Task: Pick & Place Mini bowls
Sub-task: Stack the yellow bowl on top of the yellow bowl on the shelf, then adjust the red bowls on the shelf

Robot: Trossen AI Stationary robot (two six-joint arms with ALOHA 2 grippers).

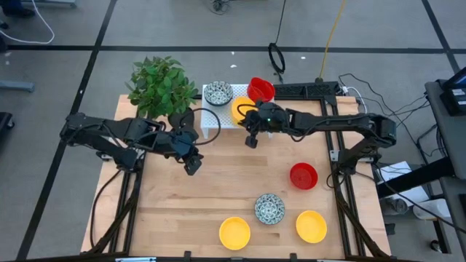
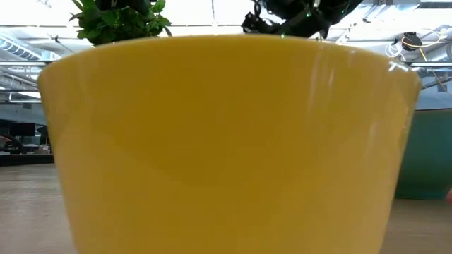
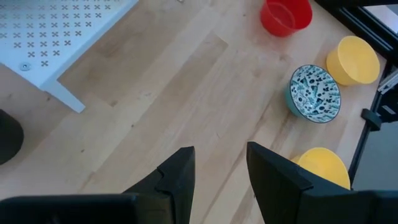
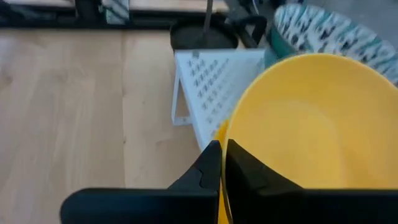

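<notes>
The right pincer [image 1: 251, 138] is being held at the near edge of a white perforated metal rack [image 1: 218, 116] at the back of the pale wooden worktop [image 1: 226, 196]. In the right wrist view its fingers [image 4: 208, 163] are being pressed almost together on the rim of a glossy yellow round mini bowl [image 4: 311, 118], so that bowl is being grasped over the rack. Behind it a white mini bowl with dark blue-green speckles [image 1: 218, 93] and a glossy red mini bowl [image 1: 261, 89] are standing at the rack's far end.

The left pincer [image 1: 192, 164] is being held over bare wood left of centre, near a leafy green plant in a black pot [image 1: 160, 86]. Its fingers [image 3: 177, 180] are being kept parted with nothing between them, so it is released.

Further bowls are lying on the worktop nearer the front: a second red bowl [image 1: 303, 175] towards the right side, a second speckled bowl [image 1: 269, 209] near the front edge, and two more yellow bowls [image 1: 234, 232] [image 1: 311, 225], one on each side of that speckled bowl. The low view is being filled almost wholly by the wall of a yellow bowl [image 2: 226, 141] standing just before the camera.
</notes>
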